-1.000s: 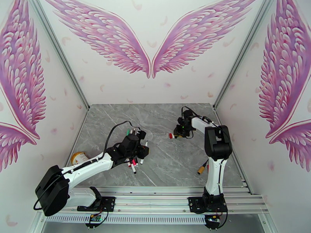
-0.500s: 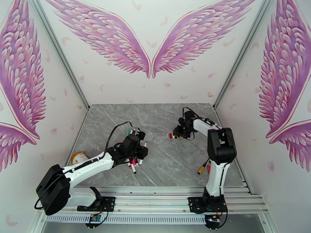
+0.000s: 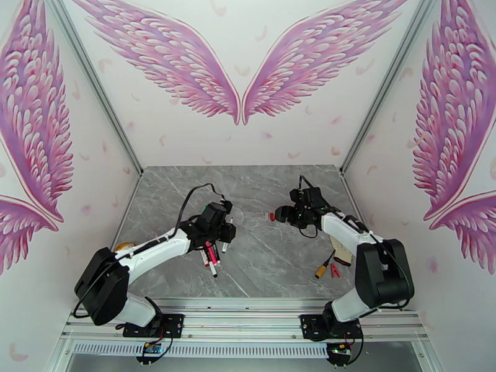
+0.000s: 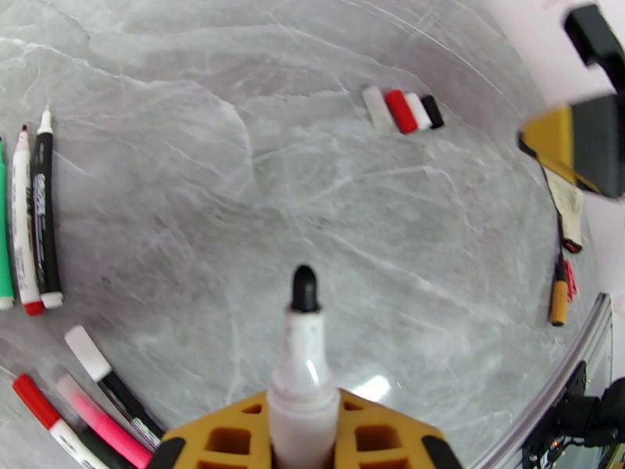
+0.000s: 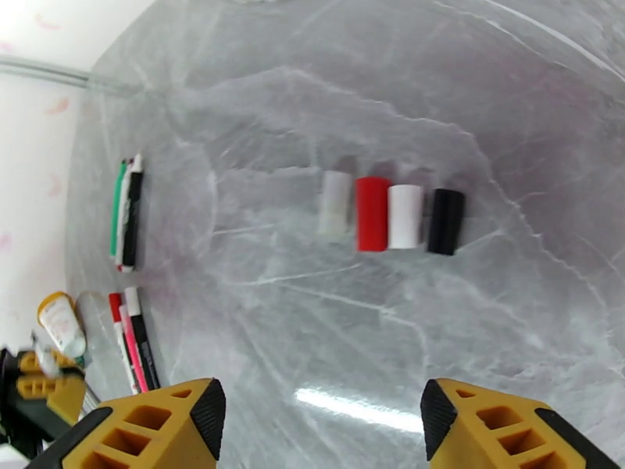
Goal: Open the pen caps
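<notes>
Right arm's elbow [image 3: 379, 277] has swung outward; the right end effector [image 5: 322, 404] gapes wide above four pulled pen caps [image 5: 373, 213] on the tabletop [image 5: 469, 87]. Left end effector [image 4: 303, 424] clamps an uncapped black-tipped pen [image 4: 303, 338]. Next, probably: lay it by the other pens [image 4: 31, 220], pick a capped one.

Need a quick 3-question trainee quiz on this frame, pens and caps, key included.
1. True or false: the right end effector is clamped on a cap.
2. How many short cylindrical plastic caps lie in the row on the grey marble table? A two, B four, C six.
3. Fill in: the white-barrelled marker pen held in the left end effector shows a bare ____ tip.
Key: 1 false, it is open and empty above the row. 2 B, in order white, red, white, black. 3 black.
</notes>
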